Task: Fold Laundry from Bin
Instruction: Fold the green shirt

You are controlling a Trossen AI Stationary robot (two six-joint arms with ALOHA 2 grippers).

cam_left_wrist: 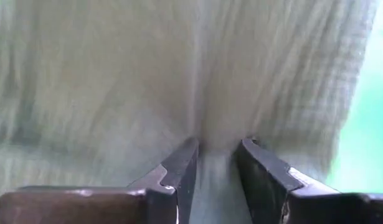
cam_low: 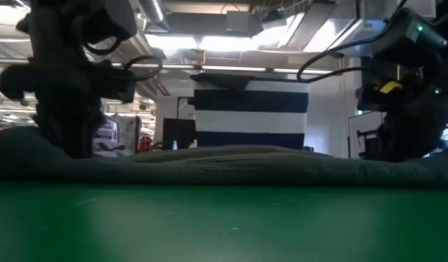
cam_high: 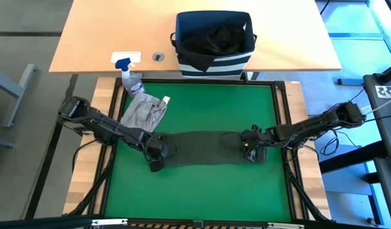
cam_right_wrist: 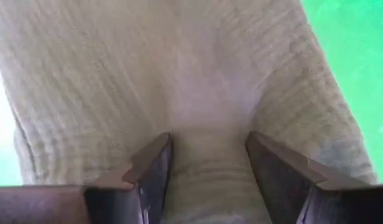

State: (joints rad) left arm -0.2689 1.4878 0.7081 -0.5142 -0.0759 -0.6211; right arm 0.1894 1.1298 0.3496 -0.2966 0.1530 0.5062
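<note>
A dark olive green garment (cam_high: 205, 148) lies as a long flat strip across the green mat (cam_high: 201, 197), low and level in the low view (cam_low: 231, 164). My left gripper (cam_high: 156, 156) is down on its left end and part open over cloth (cam_left_wrist: 217, 146). My right gripper (cam_high: 251, 149) is down on its right end with its fingers open and cloth between them (cam_right_wrist: 208, 140). A light grey garment (cam_high: 144, 111) lies folded at the mat's far left. The striped navy bin (cam_high: 214, 39) stands on the wooden table behind, with black cloth (cam_high: 214, 38) inside. My left gripper has a small ridge of the olive garment's left end (cam_left_wrist: 216, 163) between its two part-open fingers, coming steeply from above. Creases in the cloth run together at the gap. The garment stays lying on the mat. My right gripper's open fingers (cam_right_wrist: 151, 165) press steeply from above into the garment's right end. A bulge of cloth (cam_right_wrist: 208, 168) stands between them. I cannot tell whether the fingers squeeze it. The cloth lies on the mat.
A clear spray bottle (cam_high: 130, 79) with a blue nozzle lies by the grey garment at the mat's far left corner. Open green mat lies nearer than the olive strip and between it and the bin. A dark frame (cam_high: 285, 127) edges the mat.
</note>
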